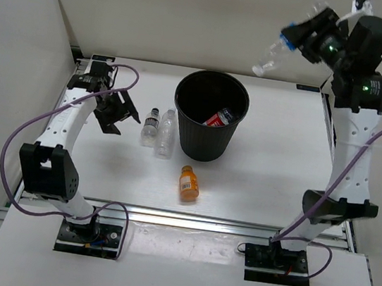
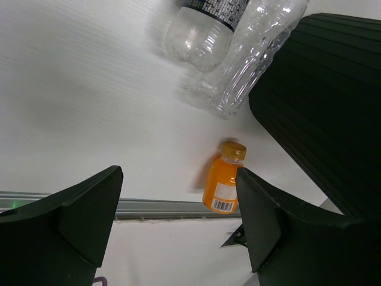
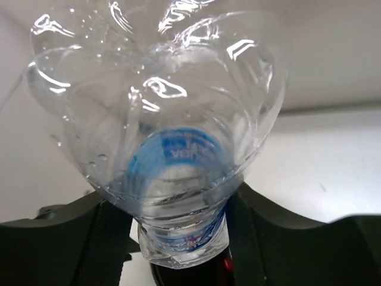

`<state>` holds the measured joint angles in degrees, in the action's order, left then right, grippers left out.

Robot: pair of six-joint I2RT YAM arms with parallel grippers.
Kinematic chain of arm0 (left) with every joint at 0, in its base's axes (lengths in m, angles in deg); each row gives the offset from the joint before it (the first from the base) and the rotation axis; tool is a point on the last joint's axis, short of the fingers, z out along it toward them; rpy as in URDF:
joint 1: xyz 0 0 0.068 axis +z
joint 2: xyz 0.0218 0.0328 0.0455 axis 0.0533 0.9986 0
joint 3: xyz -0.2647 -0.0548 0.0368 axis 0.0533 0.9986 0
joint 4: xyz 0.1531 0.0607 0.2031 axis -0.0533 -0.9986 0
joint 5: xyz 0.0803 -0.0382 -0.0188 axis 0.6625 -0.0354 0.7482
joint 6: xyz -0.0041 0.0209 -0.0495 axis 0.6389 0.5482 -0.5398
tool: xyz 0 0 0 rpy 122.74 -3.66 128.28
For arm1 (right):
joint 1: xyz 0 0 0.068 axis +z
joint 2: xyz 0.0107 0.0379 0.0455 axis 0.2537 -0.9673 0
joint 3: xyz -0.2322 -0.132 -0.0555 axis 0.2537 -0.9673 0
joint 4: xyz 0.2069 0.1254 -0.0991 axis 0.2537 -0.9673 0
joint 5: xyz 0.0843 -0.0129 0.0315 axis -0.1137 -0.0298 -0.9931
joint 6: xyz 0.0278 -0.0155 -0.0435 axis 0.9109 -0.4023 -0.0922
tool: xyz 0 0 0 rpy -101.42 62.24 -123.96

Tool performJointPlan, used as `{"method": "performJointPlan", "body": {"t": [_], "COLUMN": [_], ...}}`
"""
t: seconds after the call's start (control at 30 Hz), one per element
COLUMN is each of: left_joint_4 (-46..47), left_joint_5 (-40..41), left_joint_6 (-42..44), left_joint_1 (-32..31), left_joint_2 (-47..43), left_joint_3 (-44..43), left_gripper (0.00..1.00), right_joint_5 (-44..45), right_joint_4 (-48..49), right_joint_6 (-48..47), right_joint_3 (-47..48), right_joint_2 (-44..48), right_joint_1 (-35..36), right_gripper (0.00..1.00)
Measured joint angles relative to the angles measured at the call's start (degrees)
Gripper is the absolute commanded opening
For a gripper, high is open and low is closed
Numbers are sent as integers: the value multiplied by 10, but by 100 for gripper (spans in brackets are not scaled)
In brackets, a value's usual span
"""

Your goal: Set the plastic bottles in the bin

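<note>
The black bin (image 1: 210, 116) stands at the table's middle back, and the red-labelled bottle (image 1: 219, 117) lies inside it. My right gripper (image 1: 296, 38) is raised high at the back right, opening around the blue-labelled bottle (image 1: 274, 56), which fills the right wrist view (image 3: 161, 137). Two clear bottles lie left of the bin: the black-capped one (image 1: 151, 125) and a plain one (image 1: 166, 134). The short orange bottle (image 1: 188, 183) lies in front of the bin, also in the left wrist view (image 2: 223, 177). My left gripper (image 1: 118, 113) is open and empty, left of the clear bottles.
White walls enclose the table on the left and back. A metal rail (image 1: 201, 220) runs along the near edge. The bin's ribbed wall (image 2: 321, 101) fills the right of the left wrist view.
</note>
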<state>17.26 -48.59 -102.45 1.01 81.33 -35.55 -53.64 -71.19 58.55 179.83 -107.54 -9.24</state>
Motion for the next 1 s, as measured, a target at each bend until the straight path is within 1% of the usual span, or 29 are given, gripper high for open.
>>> {"method": "performJointPlan", "body": {"t": [0.07,0.1,0.2,0.23,0.33,0.43,0.6,0.8,1.0], "left_joint_4": [-2,-1,-3,-4,3,20,38,45,43], "left_joint_5": [-3,-3,7,15,38,51,73,80,101], "left_joint_6": [0,0,-1,-3,-4,-6,10,46,65], "left_joint_1": [0,0,-2,-4,-14,-30,-71,-93,-94], "left_joint_2": [18,31,72,84,105,106,121,214,285], "left_joint_3": [-16,-27,-67,-82,-110,-110,-124,-175,-184], "left_gripper": [90,92,99,99,99,99,99,99,99], "right_joint_5": [7,11,18,18,10,-1,-18,-65,-107], "right_joint_4": [25,31,31,28,-6,-43,-56,-54,-56], "right_joint_6": [-7,-11,-17,-22,-45,-54,-57,-59,-57], "right_joint_3": [75,87,67,50,16,-2,-2,9,9], "right_joint_2": [-39,-53,-90,-101,-140,-154,-110,-47,-41], "right_joint_1": [42,63,113,125,153,168,169,163,154], "right_gripper": [64,67,87,100,100,100,100,100,100]}}
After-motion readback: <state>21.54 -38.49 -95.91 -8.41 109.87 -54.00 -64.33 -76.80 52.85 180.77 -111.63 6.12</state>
